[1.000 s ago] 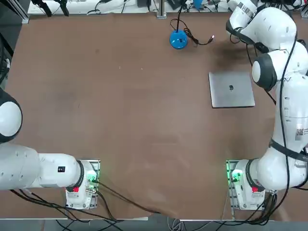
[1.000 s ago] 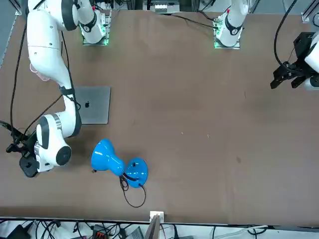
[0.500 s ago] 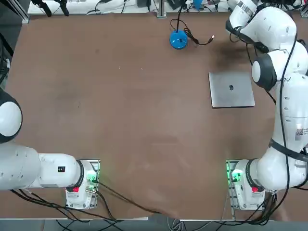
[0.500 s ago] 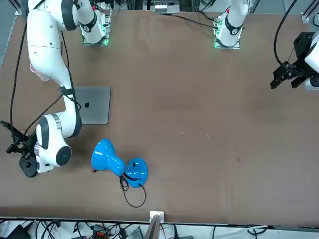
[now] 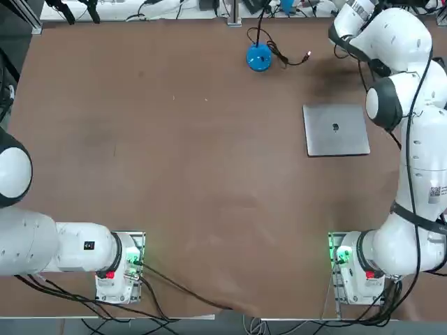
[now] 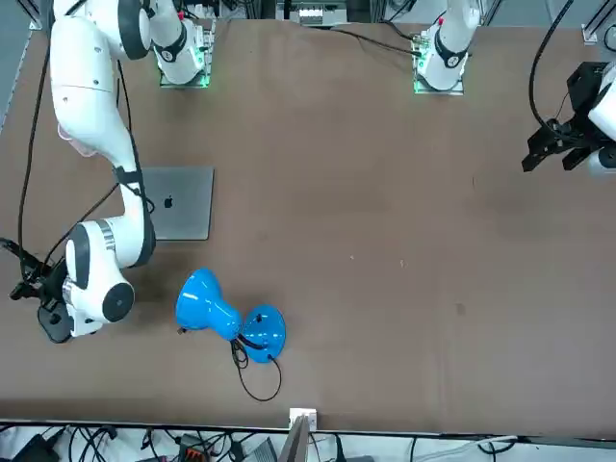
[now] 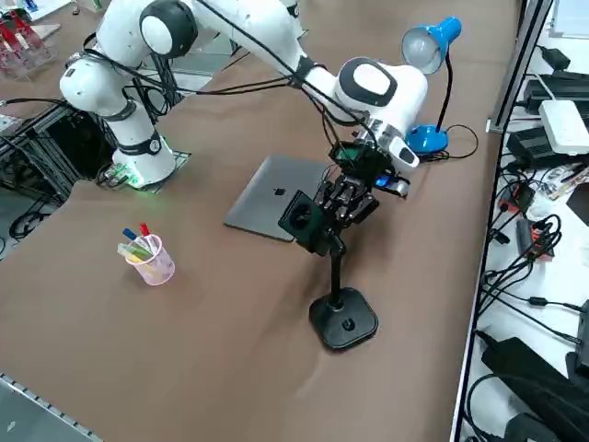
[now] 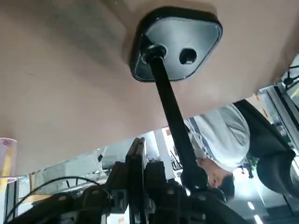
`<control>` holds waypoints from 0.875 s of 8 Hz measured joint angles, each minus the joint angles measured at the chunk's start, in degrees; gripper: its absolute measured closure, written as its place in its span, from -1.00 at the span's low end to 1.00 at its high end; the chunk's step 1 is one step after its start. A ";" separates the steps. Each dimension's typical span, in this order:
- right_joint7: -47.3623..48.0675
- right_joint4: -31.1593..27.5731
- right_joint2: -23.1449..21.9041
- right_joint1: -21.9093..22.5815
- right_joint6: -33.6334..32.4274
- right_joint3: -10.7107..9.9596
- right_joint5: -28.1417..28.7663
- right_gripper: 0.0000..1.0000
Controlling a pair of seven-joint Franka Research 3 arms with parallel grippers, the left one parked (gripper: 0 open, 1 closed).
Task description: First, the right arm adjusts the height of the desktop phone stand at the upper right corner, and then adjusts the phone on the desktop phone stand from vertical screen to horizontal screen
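Step in hand: I judge I'm on the first part, setting the height of the desktop phone stand (image 7: 340, 295); the phone (image 7: 302, 219) looks not yet turned.
Pincer: my right arm (image 7: 276, 41) has the pincer (image 7: 345, 204) clamped narrow at the stand's head, right at the top of the pole, just behind the phone; I read it as gripping the head, though the exact contact is partly hidden.
How to do it well: I'd move straight along the pole, slowly, so the base stays flat on the worktop (image 7: 202, 350) and doesn't tip or skid.
Risk: a sideways pull could lever the base up.
Stand location: right half of the worktop, in from the edges, base just beyond the laptop (image 7: 267, 207), well apart from the blue lamp (image 7: 425, 55).
Wrist view: pole (image 8: 170, 107) runs up from my pincer to the base (image 8: 180, 42), at the top of the picture.
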 joint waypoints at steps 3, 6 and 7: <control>-3.53 2.68 -0.18 -0.27 -0.48 -0.64 5.77 0.64; -3.95 3.35 -0.76 -0.64 -0.59 -0.85 9.07 0.64; -4.68 3.54 -1.19 -1.04 -0.46 -0.85 10.38 0.64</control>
